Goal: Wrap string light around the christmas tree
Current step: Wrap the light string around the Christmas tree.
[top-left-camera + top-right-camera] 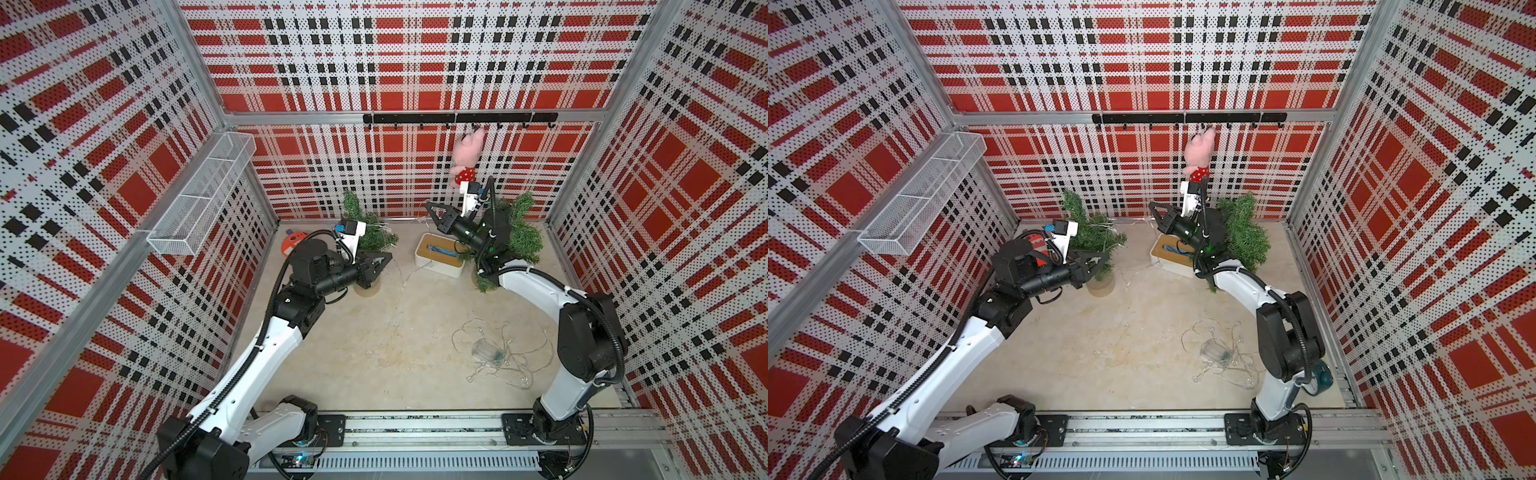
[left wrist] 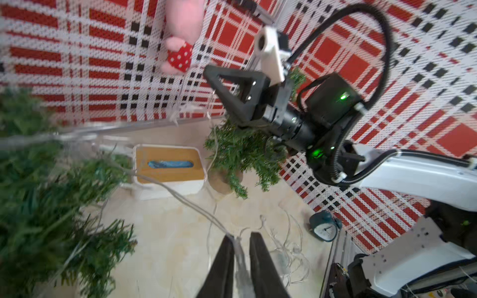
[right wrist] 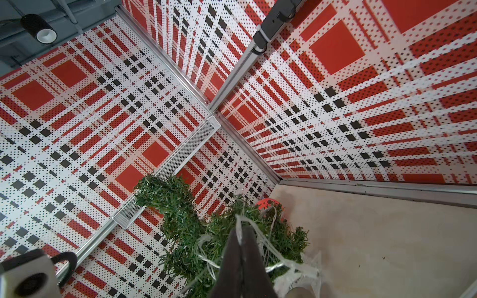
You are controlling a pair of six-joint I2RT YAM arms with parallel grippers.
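A small green christmas tree (image 1: 370, 237) (image 1: 1092, 232) stands in a pot at the back left, with thin pale strands of the string light (image 3: 258, 247) lying over its branches. My left gripper (image 1: 390, 256) (image 2: 241, 238) is at this tree's right side, part open around a clear strand of the string light. My right gripper (image 1: 428, 205) (image 3: 240, 231) hangs higher, right of the tree top, shut on another strand. The rest of the string light (image 1: 494, 353) (image 1: 1217, 353) lies in a loose heap with its clear box on the floor at the front right.
A second green tree (image 1: 523, 237) (image 2: 242, 152) stands at the back right behind my right arm. A white tissue box (image 1: 440, 255) sits between the trees. A pink plush (image 1: 467, 158) hangs from the hook rail (image 1: 415, 118). There is a red toy (image 1: 293, 243), a clock (image 2: 324, 227) and a wire basket (image 1: 203, 195).
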